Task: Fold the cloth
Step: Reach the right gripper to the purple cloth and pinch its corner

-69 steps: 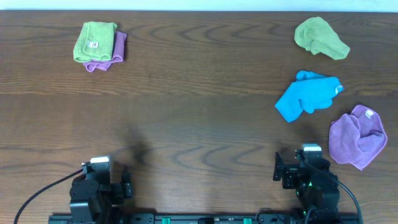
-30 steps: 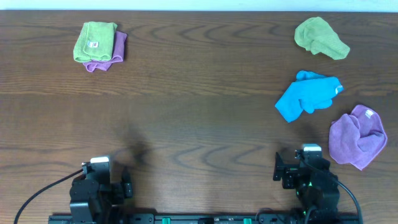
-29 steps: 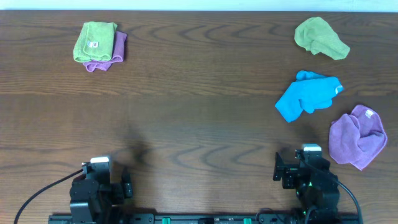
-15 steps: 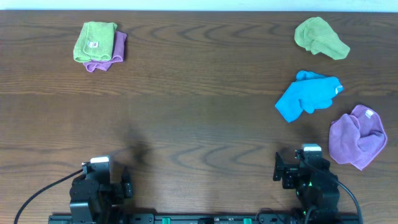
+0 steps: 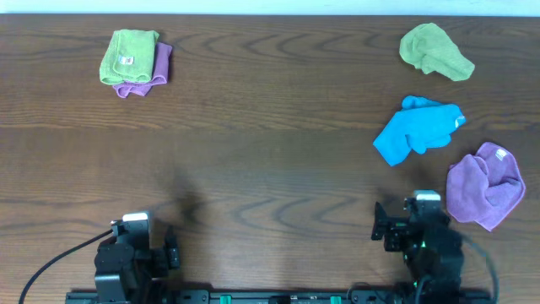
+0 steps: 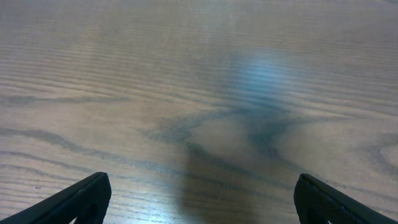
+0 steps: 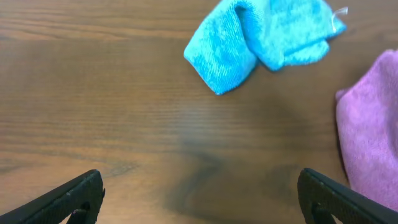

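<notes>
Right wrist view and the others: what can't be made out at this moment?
- Right wrist: the lilac cloth is cut off by the right edge, and its tag is out of frame.
- Overhead: the purple cloth at top left lies mostly under the folded green cloth, whose white label is too small to read.
- Left wrist: only bare table; no cloth in view.

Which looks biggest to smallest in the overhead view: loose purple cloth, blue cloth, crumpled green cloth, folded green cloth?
1. loose purple cloth
2. blue cloth, close to the purple one, so this order is unsure
3. crumpled green cloth
4. folded green cloth, only slightly smaller than the crumpled one
</notes>
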Motion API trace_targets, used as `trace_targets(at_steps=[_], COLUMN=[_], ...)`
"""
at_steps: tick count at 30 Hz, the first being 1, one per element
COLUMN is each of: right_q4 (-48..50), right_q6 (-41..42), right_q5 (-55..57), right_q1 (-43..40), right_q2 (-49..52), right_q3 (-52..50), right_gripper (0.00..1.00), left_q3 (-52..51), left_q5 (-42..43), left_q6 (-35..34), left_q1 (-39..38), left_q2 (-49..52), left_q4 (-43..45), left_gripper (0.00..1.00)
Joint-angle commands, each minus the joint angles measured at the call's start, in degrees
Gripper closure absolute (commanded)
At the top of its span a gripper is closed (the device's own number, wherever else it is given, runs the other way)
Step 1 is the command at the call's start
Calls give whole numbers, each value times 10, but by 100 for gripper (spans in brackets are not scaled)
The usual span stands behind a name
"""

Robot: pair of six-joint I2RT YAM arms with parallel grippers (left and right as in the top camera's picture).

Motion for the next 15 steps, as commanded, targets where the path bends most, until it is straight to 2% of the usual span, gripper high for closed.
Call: trace_targets(at_steps=[1,5,11,15], right_q4=[-1,-52,-249,-293], right_q6=[50,56,192,218], right_q5=[5,20,129,137], right_q1=[-6,-7,-8,-36], right_q2=[84,236,468,583], right_q3=[99,259,516,610], right_gripper=[1,1,1,1], left_q3=[-5,-5,-5,-5], left_q5=[-6,-6,-6,-6], left_q6=[8,8,8,8], left_q1=[-3,-3,-3,-3], left_q2=[-3,-3,-3,-3], left_q4=[-6,-6,-6,-6], left_gripper=[5,5,5,5])
